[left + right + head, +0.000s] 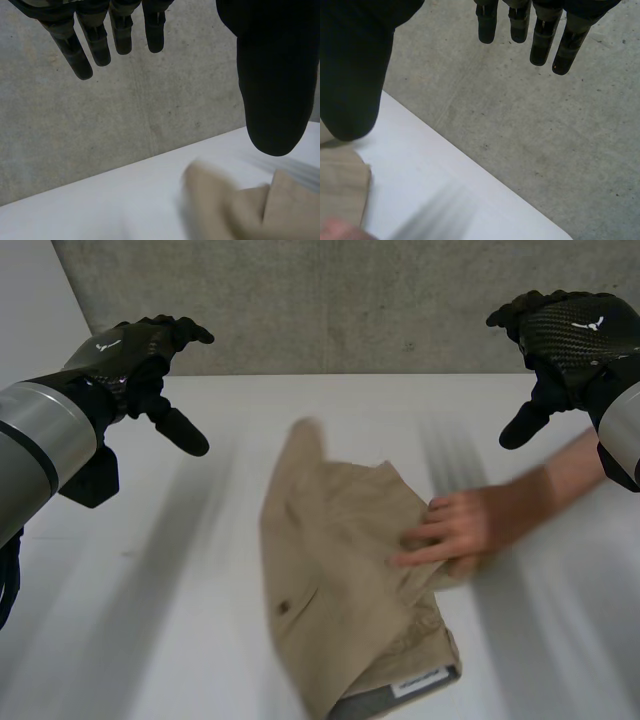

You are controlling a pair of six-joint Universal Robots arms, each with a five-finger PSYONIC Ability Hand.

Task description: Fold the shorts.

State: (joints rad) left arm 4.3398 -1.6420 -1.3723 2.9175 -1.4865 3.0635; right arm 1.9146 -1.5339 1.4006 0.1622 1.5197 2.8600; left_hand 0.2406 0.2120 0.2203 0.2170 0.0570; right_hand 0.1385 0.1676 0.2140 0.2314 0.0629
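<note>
Tan shorts (345, 600) lie rumpled on the white table (180, 620), waistband toward the near edge. A person's hand (455, 530) reaches in from the right and rests on the shorts' right side. My left hand (140, 355) hovers above the table's far left, open, fingers straight and holding nothing. My right hand (565, 335) hovers at the far right above the person's forearm, open and empty too. In the left wrist view, the shorts (240, 207) lie beyond my left hand's (272, 85) thumb. In the right wrist view, a corner of the shorts (342, 190) shows below my right hand's (355, 65) thumb.
A grey concrete wall (340, 300) stands behind the table's far edge. The person's forearm (575, 470) crosses the table's right side, under my right hand.
</note>
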